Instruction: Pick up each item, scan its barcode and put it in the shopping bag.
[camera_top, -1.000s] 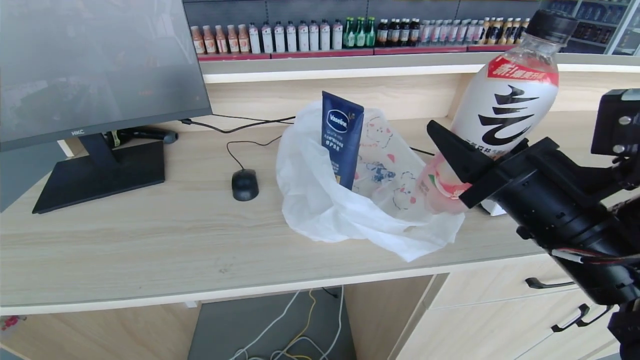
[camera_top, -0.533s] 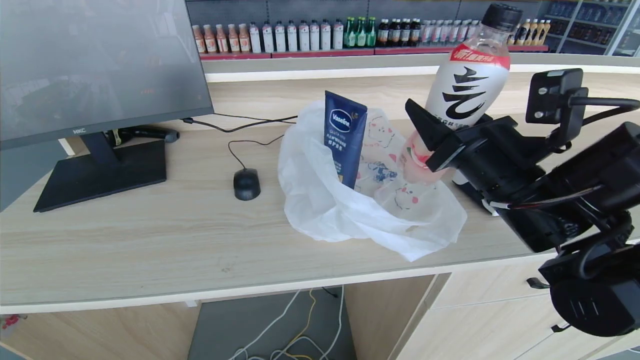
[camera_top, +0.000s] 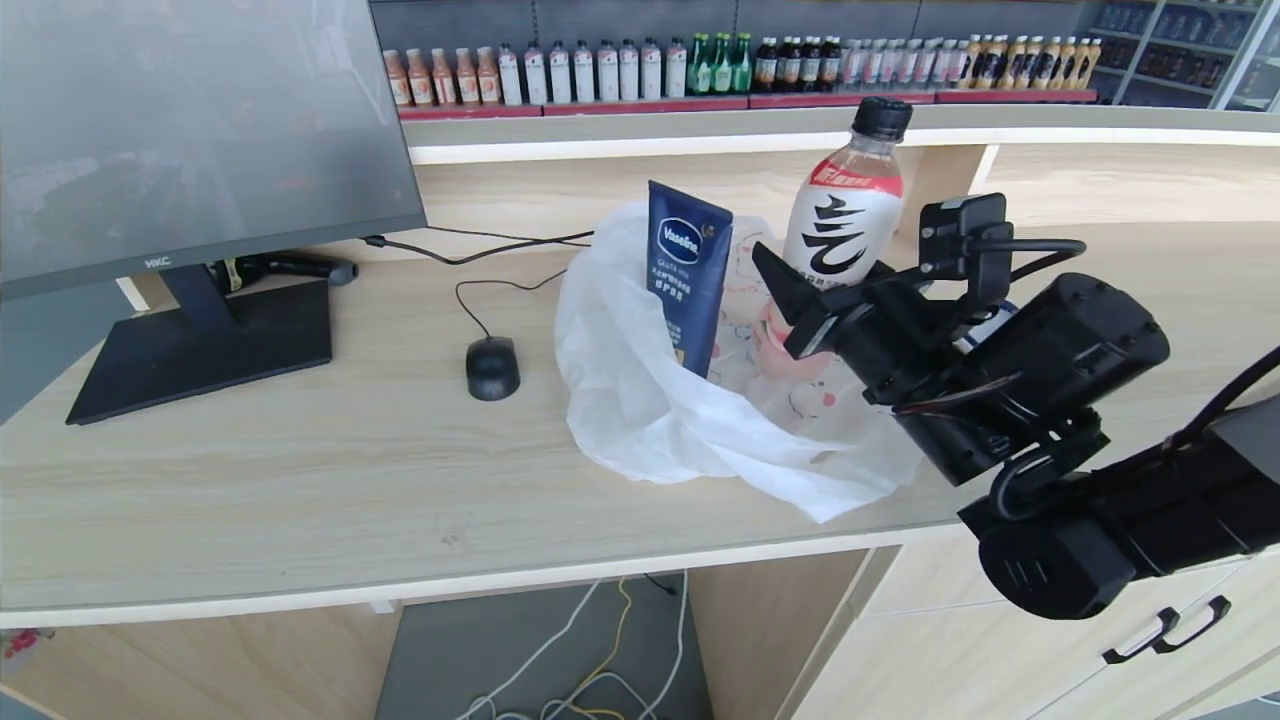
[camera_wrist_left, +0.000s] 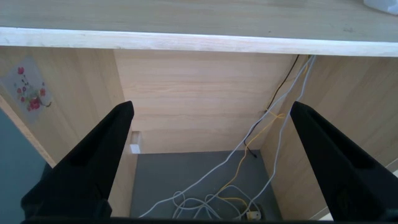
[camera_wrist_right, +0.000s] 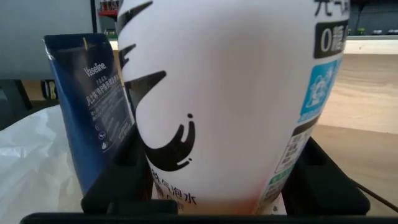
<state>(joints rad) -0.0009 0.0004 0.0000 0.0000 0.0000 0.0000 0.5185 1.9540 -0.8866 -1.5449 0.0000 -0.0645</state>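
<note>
As seen from the head view, gripping the bottle (camera_top: 845, 225) low on its body with right gripper (camera_top: 815, 320), fingers clenched on it. Held upright, cap up, base at the open mouth of the shopping bag (camera_top: 640, 400), toward the bag's right side; cannot tell if base touches the plastic. Standing in the bag just left of the bottle: 1 blue tube (camera_top: 688, 270). Left of the bag on the counter (camera_top: 250, 480): mouse (camera_top: 491, 367), then monitor (camera_top: 190, 130) on its stand. Behind, a shelf of drinks (camera_top: 700, 70).

Left wrist view: left gripper (camera_wrist_left: 211, 162) released, fingers (camera_wrist_left: 93, 168) spread wide, nothing between. Sitting below the counter edge, facing loose cables (camera_wrist_left: 249, 168) and a flower sticker (camera_wrist_left: 30, 87) on the side panel.

Right wrist view: bottle (camera_wrist_right: 230, 93) grasped between the 2 fingers (camera_wrist_right: 323, 174) of right gripper (camera_wrist_right: 224, 199). Just beside it, the tube (camera_wrist_right: 93, 99), upright, with white bag plastic (camera_wrist_right: 31, 155) around its foot.
</note>
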